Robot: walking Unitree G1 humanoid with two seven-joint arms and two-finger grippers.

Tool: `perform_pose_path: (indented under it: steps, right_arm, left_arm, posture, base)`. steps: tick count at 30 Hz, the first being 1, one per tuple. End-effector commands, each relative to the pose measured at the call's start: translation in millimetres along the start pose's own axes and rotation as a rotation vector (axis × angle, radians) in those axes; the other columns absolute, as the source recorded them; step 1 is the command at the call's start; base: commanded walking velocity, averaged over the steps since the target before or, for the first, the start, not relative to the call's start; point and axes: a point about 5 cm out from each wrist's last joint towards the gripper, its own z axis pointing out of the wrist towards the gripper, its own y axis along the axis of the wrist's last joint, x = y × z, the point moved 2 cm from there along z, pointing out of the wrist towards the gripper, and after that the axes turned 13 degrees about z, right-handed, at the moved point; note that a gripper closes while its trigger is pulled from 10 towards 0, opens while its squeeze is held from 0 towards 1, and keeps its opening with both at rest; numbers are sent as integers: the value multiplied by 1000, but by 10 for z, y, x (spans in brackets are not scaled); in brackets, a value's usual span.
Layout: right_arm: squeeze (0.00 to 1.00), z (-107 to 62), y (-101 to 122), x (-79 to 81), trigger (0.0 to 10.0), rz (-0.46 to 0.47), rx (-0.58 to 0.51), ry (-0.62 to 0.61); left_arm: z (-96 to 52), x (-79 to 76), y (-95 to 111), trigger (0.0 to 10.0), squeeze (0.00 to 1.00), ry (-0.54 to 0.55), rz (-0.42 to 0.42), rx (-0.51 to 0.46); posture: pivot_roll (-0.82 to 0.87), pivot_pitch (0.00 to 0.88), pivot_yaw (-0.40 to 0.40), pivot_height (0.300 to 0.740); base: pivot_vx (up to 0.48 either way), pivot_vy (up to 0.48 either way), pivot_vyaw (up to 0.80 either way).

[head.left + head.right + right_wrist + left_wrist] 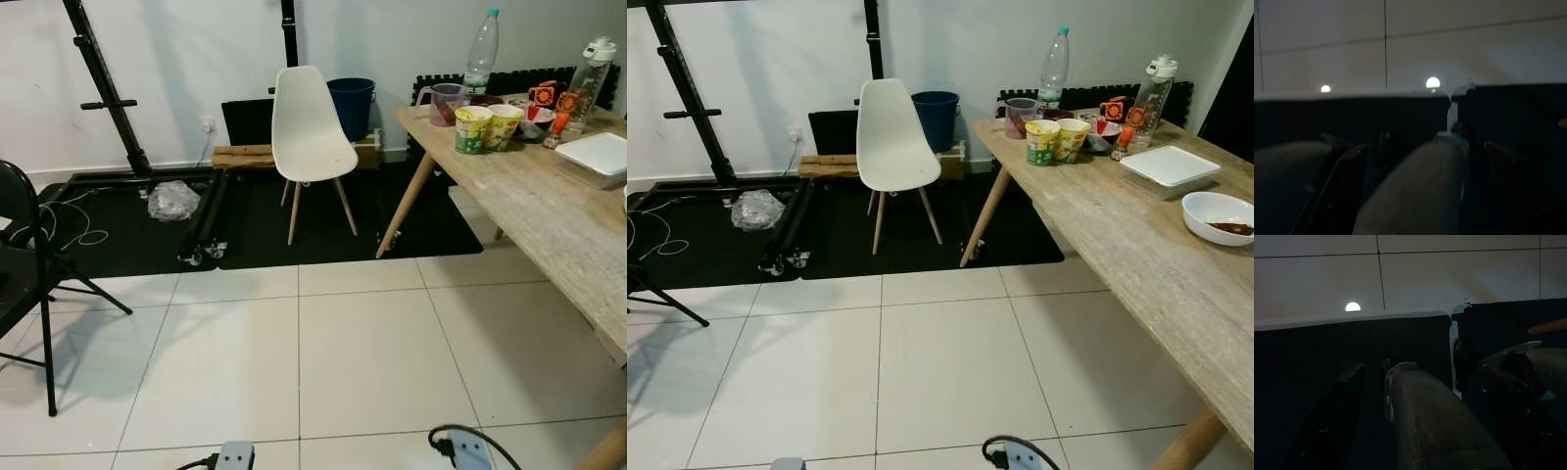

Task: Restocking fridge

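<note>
At my 2 o'clock, a wooden table (1136, 245) carries 2 cups (1056, 140), a water bottle (1052, 67), a white tray (1169, 164) and a bowl (1219, 212). A white chair (890, 147) stands at 12. My left gripper (1415, 421) and right gripper (1420, 191) hang low, fingers spread apart.
</note>
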Motion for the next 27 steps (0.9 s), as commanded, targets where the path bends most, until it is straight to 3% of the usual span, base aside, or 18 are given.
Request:
perform_pose_path:
  steps: [1, 4, 6, 27]
  right_arm:
    - [0, 8, 22, 19, 10000, 5, -14, 2]
    - [0, 9, 45, 20, 10000, 16, -26, 2]
    - [0, 9, 62, 19, 10000, -4, -20, 7]
    - [0, 3, 43, 4, 10000, -39, -5, 1]
  left_arm:
    - [-12, 54, -6, 10000, 0, 23, -19, 3]
    - [-11, 53, -6, 10000, 0, 26, -27, 4]
    - [-6, 16, -12, 10000, 0, 0, 10, 11]
    - [-13, -3, -55, 10000, 0, -3, -4, 18]
  posture:
    - [-43, 0, 15, 740]
    - [-39, 0, 17, 740]
    - [-20, 0, 9, 740]
    - [-27, 0, 4, 740]
  base:
    - [0, 0, 0]
    - [0, 0, 0]
    - [0, 0, 0]
    - [0, 0, 0]
